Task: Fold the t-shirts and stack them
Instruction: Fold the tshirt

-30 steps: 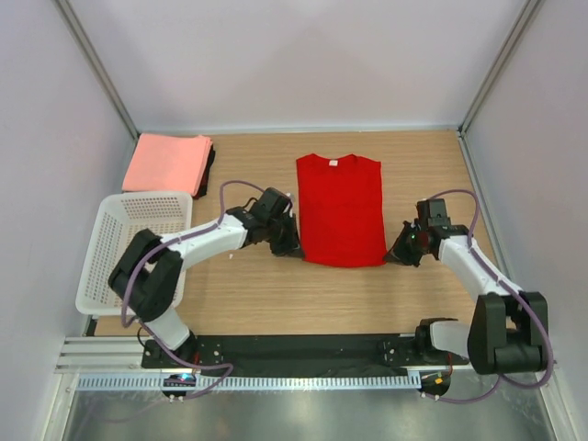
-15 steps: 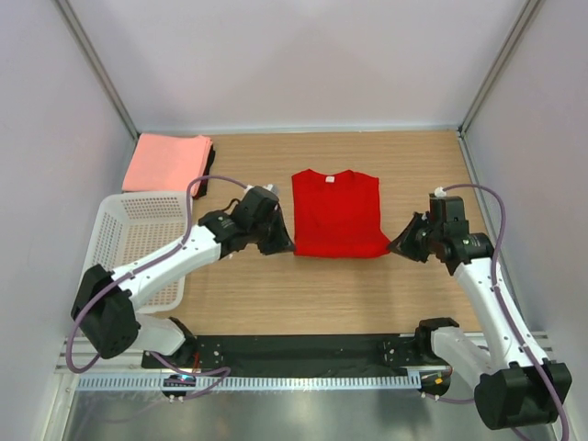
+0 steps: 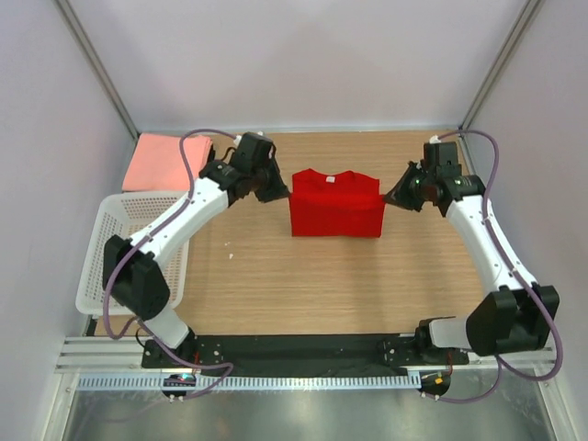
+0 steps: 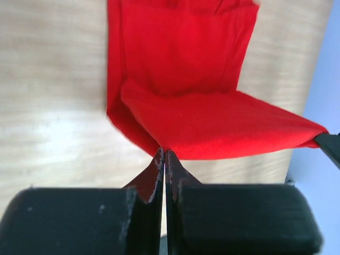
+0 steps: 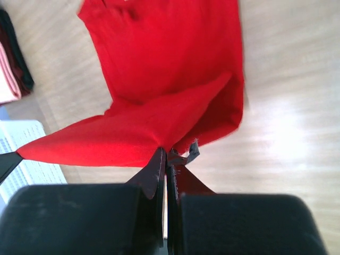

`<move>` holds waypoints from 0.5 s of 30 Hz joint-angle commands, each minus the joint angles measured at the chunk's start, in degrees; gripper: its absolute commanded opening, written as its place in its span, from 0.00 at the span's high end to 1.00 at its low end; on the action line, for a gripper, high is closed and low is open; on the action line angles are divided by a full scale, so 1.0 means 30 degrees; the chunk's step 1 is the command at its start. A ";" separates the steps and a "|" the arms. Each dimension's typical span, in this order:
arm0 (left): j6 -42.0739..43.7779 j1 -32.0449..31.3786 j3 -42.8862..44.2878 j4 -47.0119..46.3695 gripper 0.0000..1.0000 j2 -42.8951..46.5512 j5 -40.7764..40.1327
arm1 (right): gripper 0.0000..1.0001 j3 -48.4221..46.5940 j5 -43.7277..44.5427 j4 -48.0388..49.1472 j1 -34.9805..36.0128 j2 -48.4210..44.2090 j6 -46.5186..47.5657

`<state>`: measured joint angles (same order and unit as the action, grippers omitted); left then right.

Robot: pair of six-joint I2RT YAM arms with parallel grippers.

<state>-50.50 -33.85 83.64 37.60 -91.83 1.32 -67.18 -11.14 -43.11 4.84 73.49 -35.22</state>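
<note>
From above, the plain bright red cloth t-shirt (image 3: 336,204) lies midway along the desk's (image 3: 276,285) far edge. The white plastic mesh basket (image 3: 106,241) sits at the left edge. The folded salmon-pink t-shirts (image 3: 165,163) lie outside it, in the far-left corner. Left wrist: the left gripper (image 4: 163,155) pinches a red corner. Right wrist: the right gripper (image 5: 164,154) pinches the opposite corner.

Wooden table (image 3: 303,285); white mesh basket (image 3: 115,230) at its left edge; black base plate (image 3: 303,350) along near edge.
</note>
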 commanded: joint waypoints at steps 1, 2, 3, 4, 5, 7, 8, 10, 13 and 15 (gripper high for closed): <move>0.1683 0.1141 0.2379 -0.0579 1.00 -0.1699 0.1891 | 0.99 -0.2184 0.0490 0.1826 0.0027 0.1806 0.0549; 0.2122 0.1319 0.3516 -0.0640 1.00 -0.2168 0.2222 | 0.99 -0.2739 0.0431 0.2064 0.0027 0.2246 0.0491; 0.2358 0.1466 0.4224 -0.0466 1.00 -0.2724 0.2312 | 0.99 -0.3034 0.0489 0.2298 0.0056 0.3120 0.0462; 0.2535 0.1728 0.4811 -0.0320 1.00 -0.3628 0.2313 | 0.99 -0.3588 0.0518 0.2707 0.0056 0.3506 0.0433; 0.2653 0.1905 0.5368 -0.0231 1.00 -0.4159 0.2313 | 0.99 -0.3913 0.0577 0.2827 0.0027 0.4003 0.0432; 0.2800 0.2461 0.6921 -0.0230 1.00 -0.5561 0.2546 | 0.99 -0.4905 0.0636 0.2916 -0.0002 0.5351 0.0462; 0.2858 0.2637 0.7506 -0.0317 1.00 -0.6035 0.3157 | 0.99 -0.5202 0.0694 0.2945 -0.0002 0.5791 0.0462; 0.3063 0.3105 0.8942 -0.0901 1.00 -0.7494 0.3949 | 0.99 -0.5933 0.0928 0.3207 0.0027 0.6843 0.0462; 0.3181 0.3517 1.0614 -0.1867 1.00 -0.8906 0.5619 | 0.99 -0.6929 0.1629 0.3296 -0.0002 0.8337 0.0550; 0.3007 0.3722 1.1229 -0.2861 1.00 -1.0254 0.6585 | 0.99 -0.7604 0.2738 0.2802 -0.0002 0.9248 0.0520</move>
<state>-42.81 -23.81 113.32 34.79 -119.63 14.24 -85.58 -7.88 -35.66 4.86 99.02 -34.37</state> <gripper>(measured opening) 0.004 0.037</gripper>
